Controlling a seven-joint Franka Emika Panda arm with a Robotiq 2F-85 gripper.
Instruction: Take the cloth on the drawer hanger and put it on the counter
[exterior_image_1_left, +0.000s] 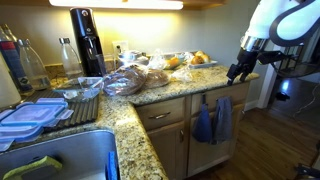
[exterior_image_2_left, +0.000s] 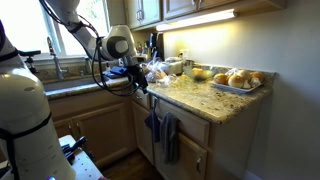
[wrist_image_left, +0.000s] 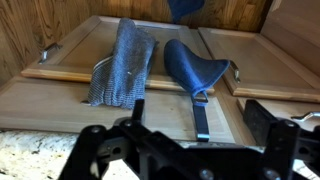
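The blue cloth (wrist_image_left: 193, 66) hangs on the dark drawer hanger (wrist_image_left: 200, 118) on the light wood cabinet front, beside a longer grey-blue cloth (wrist_image_left: 124, 62). Both exterior views show the blue cloth (exterior_image_1_left: 203, 123) (exterior_image_2_left: 153, 125) below the granite counter (exterior_image_1_left: 180, 92) (exterior_image_2_left: 200, 100) edge. My gripper (wrist_image_left: 183, 135) is open and empty, with its dark fingers on either side of the handle in the wrist view. In both exterior views the gripper (exterior_image_1_left: 238, 71) (exterior_image_2_left: 138, 82) hovers at counter height just outside the counter edge, above the cloths and not touching them.
Bagged bread and a tray of pastries (exterior_image_1_left: 190, 60) lie on the counter. A black soda maker (exterior_image_1_left: 87, 42), bottles, plastic containers (exterior_image_1_left: 30, 115) and a sink (exterior_image_1_left: 60, 155) stand further along. Wood floor lies below the cabinets.
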